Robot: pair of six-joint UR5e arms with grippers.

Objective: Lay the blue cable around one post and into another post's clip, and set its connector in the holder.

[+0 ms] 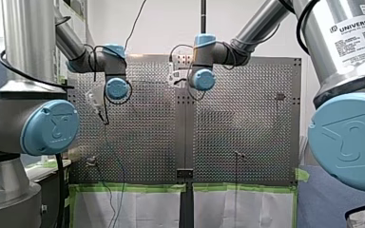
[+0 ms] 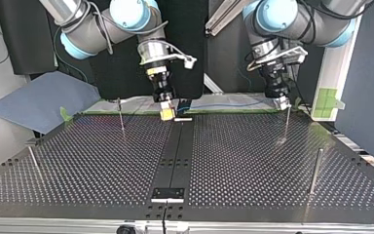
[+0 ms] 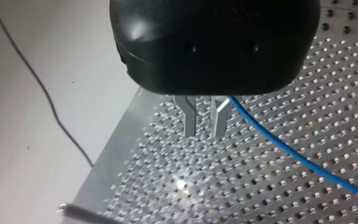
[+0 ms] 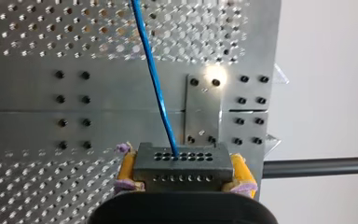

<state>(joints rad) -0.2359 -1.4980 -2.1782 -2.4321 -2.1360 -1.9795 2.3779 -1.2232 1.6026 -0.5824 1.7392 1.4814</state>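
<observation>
So far nothing is routed: the blue cable (image 4: 156,84) runs loose over the table (image 2: 248,161) from its connector (image 4: 182,163), which my right gripper (image 4: 184,171) clamps between yellow pads. Only the left wrist view shows my left gripper (image 3: 205,128) slightly open and empty, with the cable just beside it. The top view shows the posts (image 2: 315,168) bare.

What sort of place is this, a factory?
Most likely a robotics research lab rather than a factory: two robot arms work at a perforated test table fitted with thin posts, handling a single blue cable.
</observation>
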